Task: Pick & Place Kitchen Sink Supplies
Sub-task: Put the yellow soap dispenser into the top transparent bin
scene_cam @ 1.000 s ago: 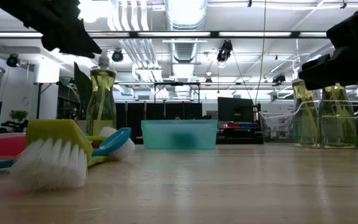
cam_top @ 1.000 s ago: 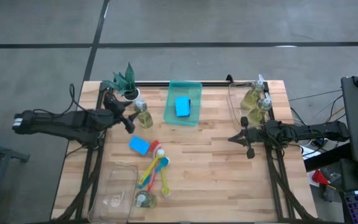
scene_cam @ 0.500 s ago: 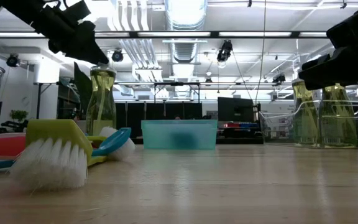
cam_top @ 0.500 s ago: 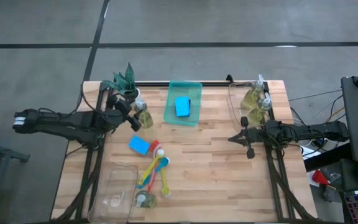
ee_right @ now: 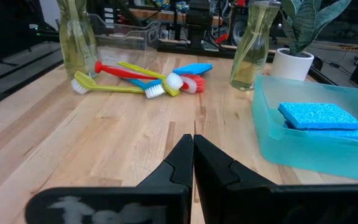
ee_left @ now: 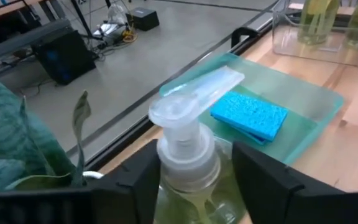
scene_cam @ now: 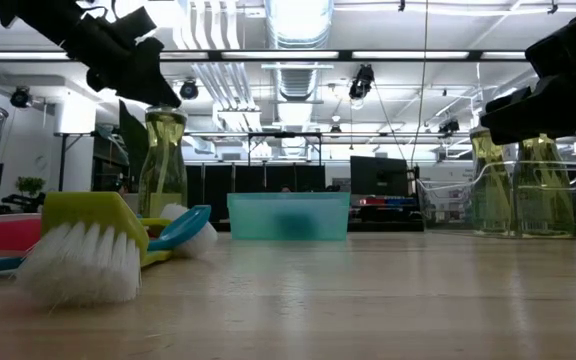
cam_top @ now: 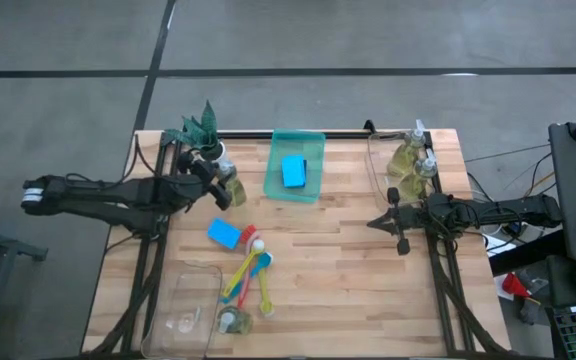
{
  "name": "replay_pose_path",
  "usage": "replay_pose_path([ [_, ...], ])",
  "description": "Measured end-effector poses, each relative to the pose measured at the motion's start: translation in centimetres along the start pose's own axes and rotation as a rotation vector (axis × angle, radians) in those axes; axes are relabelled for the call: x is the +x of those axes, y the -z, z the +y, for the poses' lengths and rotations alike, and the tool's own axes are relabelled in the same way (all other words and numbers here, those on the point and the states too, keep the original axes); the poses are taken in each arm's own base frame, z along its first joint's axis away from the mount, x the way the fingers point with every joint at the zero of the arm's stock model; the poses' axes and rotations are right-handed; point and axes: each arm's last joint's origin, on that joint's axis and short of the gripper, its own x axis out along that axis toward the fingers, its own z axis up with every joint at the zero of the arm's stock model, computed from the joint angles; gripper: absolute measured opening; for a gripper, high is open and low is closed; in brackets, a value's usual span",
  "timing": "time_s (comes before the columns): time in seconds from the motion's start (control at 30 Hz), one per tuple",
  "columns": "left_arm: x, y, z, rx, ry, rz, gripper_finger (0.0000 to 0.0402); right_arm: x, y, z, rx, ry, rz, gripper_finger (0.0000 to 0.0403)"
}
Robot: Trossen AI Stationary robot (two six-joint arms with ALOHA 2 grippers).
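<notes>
The left claw [cam_top: 218,180] sits at the far left part of the wooden surface [cam_top: 338,260], its 2 fingers [ee_left: 263,180] standing one on each side of the neck of a soap bottle [cam_top: 231,187], just under the pump head; whether they already press the bottle I cannot tell. This bottle stands upright just beside the potted plant [cam_top: 200,130] in its white pot.

The green tray [cam_top: 311,183] lies at the far middle of the surface and holds 2 blue sponges [cam_top: 294,170], stacked one on the other. A clear tray [cam_top: 380,150] at the far right corner holds 2 more soap bottles [cam_top: 409,160], upright and close together. A second clear tray [cam_top: 190,295] sits at the near left edge; what is in it I cannot tell. Just beside its near right corner stands another soap bottle [cam_top: 233,321].

A loose blue sponge [cam_top: 224,234] lies on the bare surface, between the gripped-at bottle and the brushes [cam_top: 250,270]. These lie in a loose bundle near the middle left: red, yellow, blue and green handles crossing one another, bristle heads touching.

The right claw [cam_top: 376,222] hovers at the right side of the surface, near the clear tray with the 2 bottles, its fingers [ee_right: 213,165] pressed together with nothing between them
</notes>
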Motion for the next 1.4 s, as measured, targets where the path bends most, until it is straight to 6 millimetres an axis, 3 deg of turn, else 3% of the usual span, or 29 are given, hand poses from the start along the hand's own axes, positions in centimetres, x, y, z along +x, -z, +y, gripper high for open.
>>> replay_pose_path([
  [0.2, 0.1, -0.2, -0.1, -0.021, 0.002, -0.014, 0.0098, 0.0, 0.0, 0.0, 0.0, 0.0, 0.0, 0.0008],
  [0.57, 0.0, -0.8, -0.1, -0.075, 0.039, -0.034, 0.0098, 0.0, 0.0, 0.0, 0.0, 0.0, 0.0, 0.0008],
  [1.1, -2.0, -6.6, -0.4, -0.243, 0.335, -0.121, 0.0098, 0.0, 0.0, 0.0, 0.0, 0.0, 0.0, 0.0008],
  [1.4, -0.6, -8.6, -2.8, -0.293, 0.54, -0.17, 0.0098, 0.0, 0.0, 0.0, -0.054, 0.0, 0.0, 0.0008],
])
